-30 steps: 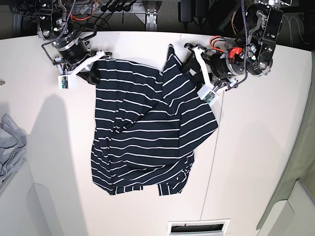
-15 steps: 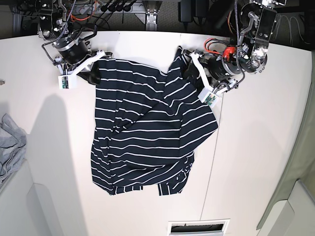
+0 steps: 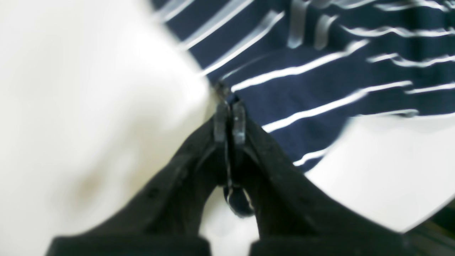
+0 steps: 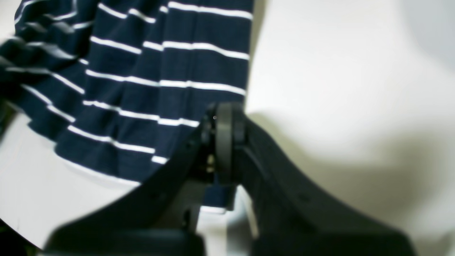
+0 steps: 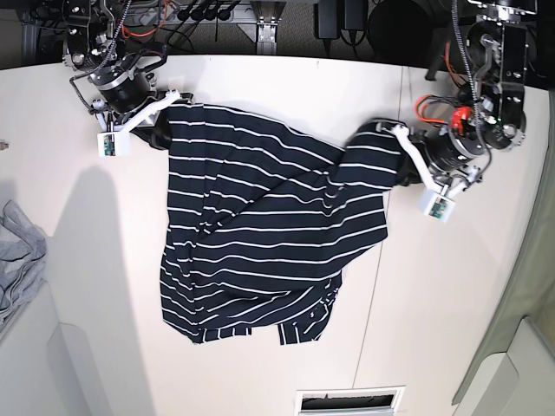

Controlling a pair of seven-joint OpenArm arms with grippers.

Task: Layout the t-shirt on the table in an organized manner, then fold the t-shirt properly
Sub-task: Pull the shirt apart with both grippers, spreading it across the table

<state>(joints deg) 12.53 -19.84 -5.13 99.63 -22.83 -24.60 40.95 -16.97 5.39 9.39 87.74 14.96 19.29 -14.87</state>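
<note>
At the far left edge of the base view we see a plain light grey garment (image 5: 16, 260) lying partly out of frame, well apart from everything else. We see no bins or trays on the table (image 5: 451, 286); it bears only cloth and arms.

Next, top left, the right gripper (image 5: 162, 130) sits at the shirt's upper left corner. In its wrist view the right gripper (image 4: 224, 124) has its fingers pressed together, pinching navy fabric at the edge.

The t-shirt (image 5: 260, 243) lies spread over the table's middle, wrinkled, with its lower hem folded over on itself.

To the right, the left gripper (image 5: 401, 166) holds the shirt's upper right part, stretched out toward the right. Its wrist view, blurred, shows the left gripper (image 3: 229, 106) closed tight on a cloth fold.
</note>
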